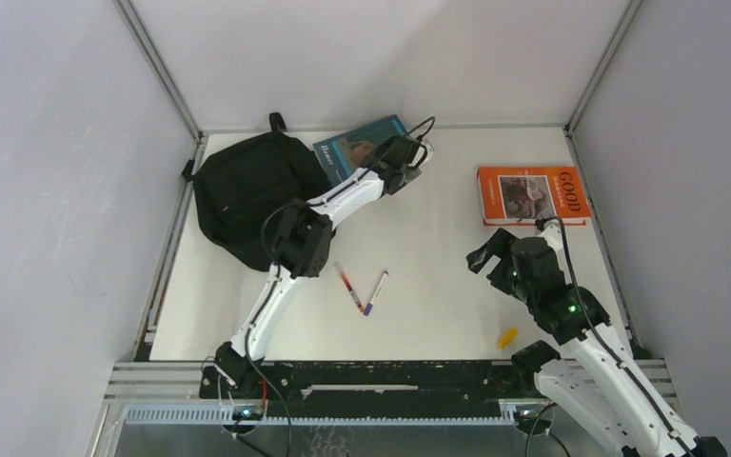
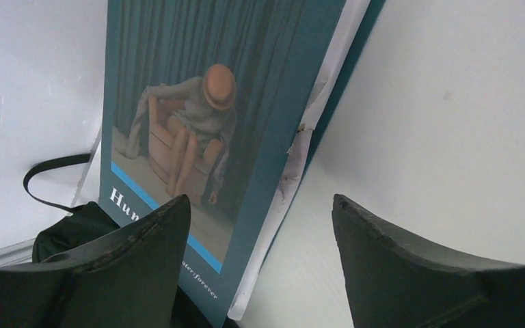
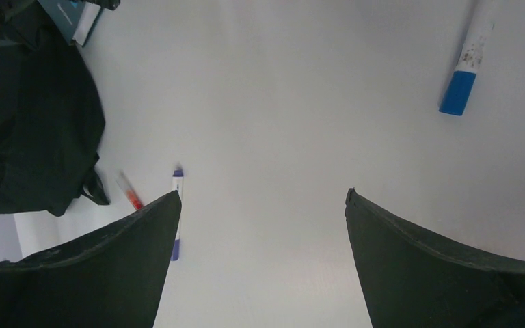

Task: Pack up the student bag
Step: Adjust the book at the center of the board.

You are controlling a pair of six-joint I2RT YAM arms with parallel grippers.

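Your left gripper [image 2: 261,205] is spread wide and empty, hovering over the teal book's [image 2: 246,82] page edge. The bag [image 1: 246,190] lies just off its left finger, under the book's corner. It's floppy, likely light and saggy, so I'd pinch a zip edge or strap.

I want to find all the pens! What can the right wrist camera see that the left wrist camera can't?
Only the right wrist view: a red-tipped pen, a white pen with a purple tip and a white marker with a blue cap. Only the left wrist view: the cover picture of a seated figure in an orange hat. Both: the soft black fabric backpack and the teal paperback book, only its corner in the right one.
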